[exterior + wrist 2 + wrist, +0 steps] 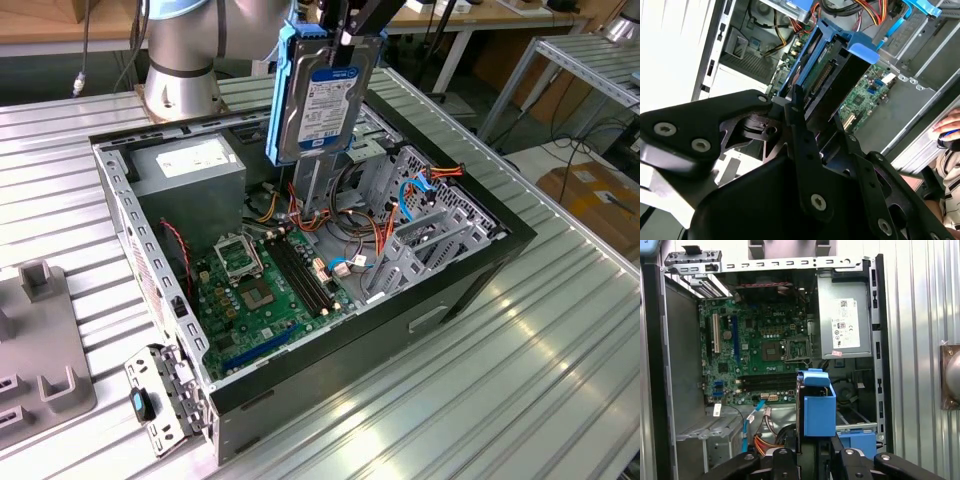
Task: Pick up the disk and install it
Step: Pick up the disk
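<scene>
One disk (322, 100) in the gripper (347, 30)

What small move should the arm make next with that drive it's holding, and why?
Probably a small sideways shift, to the right in the exterior view, at about the same height: the gripper is shut on the disk, which hangs upright above the open computer case, not yet inside it.

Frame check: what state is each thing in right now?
Silver-black rectangular disk in blue plastic carrier: held upright above the case, not installed.
Black gripper: fingers shut on the disk.
Black metal computer case: lying on its side, open.
Grey power-supply box: mounted inside the case.
</scene>
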Action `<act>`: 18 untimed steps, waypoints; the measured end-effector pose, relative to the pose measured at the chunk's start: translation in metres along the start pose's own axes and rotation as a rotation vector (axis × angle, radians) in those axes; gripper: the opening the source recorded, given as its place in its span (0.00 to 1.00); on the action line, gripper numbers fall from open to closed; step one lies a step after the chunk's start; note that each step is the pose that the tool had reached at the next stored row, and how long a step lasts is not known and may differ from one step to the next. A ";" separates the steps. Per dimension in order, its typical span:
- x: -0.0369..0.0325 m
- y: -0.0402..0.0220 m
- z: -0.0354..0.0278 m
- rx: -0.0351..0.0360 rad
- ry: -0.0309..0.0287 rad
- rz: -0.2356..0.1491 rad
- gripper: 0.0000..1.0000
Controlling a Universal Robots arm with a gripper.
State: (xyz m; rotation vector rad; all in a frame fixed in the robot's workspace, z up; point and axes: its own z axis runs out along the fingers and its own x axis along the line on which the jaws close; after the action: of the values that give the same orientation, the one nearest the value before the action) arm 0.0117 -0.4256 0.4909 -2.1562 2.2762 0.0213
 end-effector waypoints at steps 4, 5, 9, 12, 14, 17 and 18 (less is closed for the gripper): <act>-0.0004 -0.0118 0.0006 0.0000 0.0008 0.000 0.35; -0.0005 -0.0150 0.0007 0.0000 0.0007 0.000 0.35; -0.0016 -0.0355 0.0014 -0.0002 0.0009 0.000 0.35; -0.0023 -0.0484 0.0018 -0.0003 0.0010 0.000 0.35; -0.0027 -0.0555 0.0020 -0.0003 0.0011 0.000 0.35; -0.0029 -0.0586 0.0020 -0.0003 0.0012 0.000 0.35; -0.0029 -0.0586 0.0020 -0.0003 0.0011 0.000 0.35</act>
State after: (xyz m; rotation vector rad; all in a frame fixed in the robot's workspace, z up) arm 0.0704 -0.4258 0.4886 -2.1570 2.2769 0.0204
